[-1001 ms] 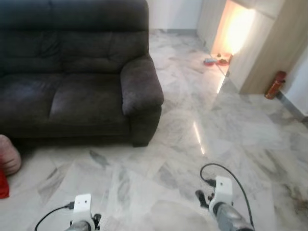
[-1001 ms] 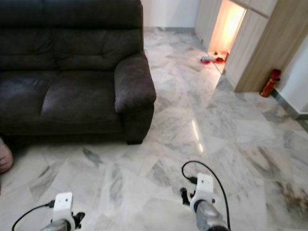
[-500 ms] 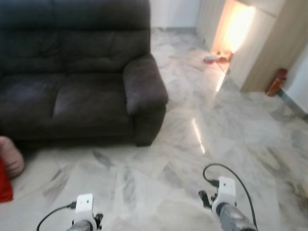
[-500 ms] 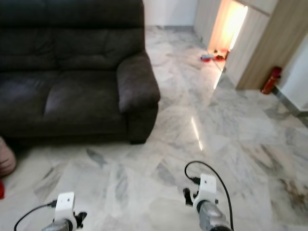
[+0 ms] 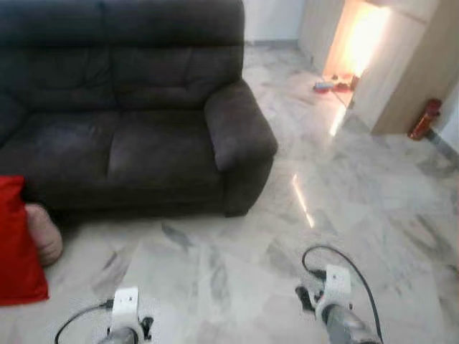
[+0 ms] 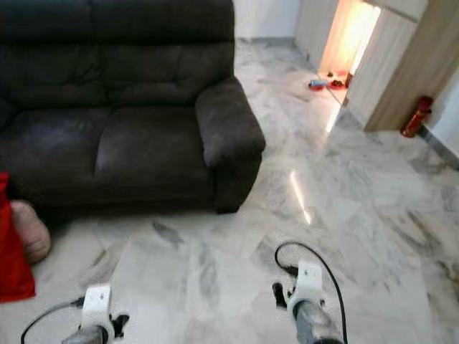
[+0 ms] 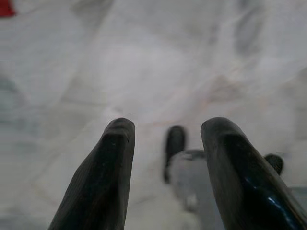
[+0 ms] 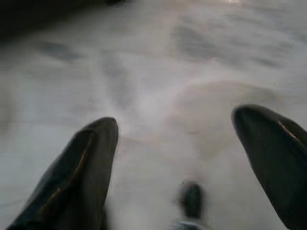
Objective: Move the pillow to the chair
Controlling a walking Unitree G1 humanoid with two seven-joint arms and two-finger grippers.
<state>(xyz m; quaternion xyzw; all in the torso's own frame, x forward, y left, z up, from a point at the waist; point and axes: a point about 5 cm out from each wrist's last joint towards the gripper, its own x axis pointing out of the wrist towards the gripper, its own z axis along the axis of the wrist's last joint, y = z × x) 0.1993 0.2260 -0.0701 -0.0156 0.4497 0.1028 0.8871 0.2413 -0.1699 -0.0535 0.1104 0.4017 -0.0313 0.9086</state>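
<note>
A flat red pillow [image 5: 17, 247] stands at the far left, in front of the dark brown sofa [image 5: 143, 107]. A pink rounded cushion [image 5: 47, 241] lies on the floor against it. Both arms hang low at the bottom of the eye views, well short of the pillow. My left gripper [image 7: 168, 127] is open over bare marble floor, with nothing between its fingers. My right gripper [image 8: 176, 120] is open wide above the floor, also holding nothing. A red corner [image 7: 5, 7] shows at the edge of the left wrist view.
Marble floor [image 5: 344, 186] stretches ahead and to the right. A wooden partition [image 5: 409, 72] with a lit doorway [image 5: 358, 39] stands at the back right, a red fire extinguisher [image 5: 424, 119] beside it. Small items [image 5: 334, 85] lie on the floor near the doorway.
The camera has swung to the left, so the sofa has shifted right in the picture and the red pillow and pink cushion have come further into view. Both arms hang as before.
</note>
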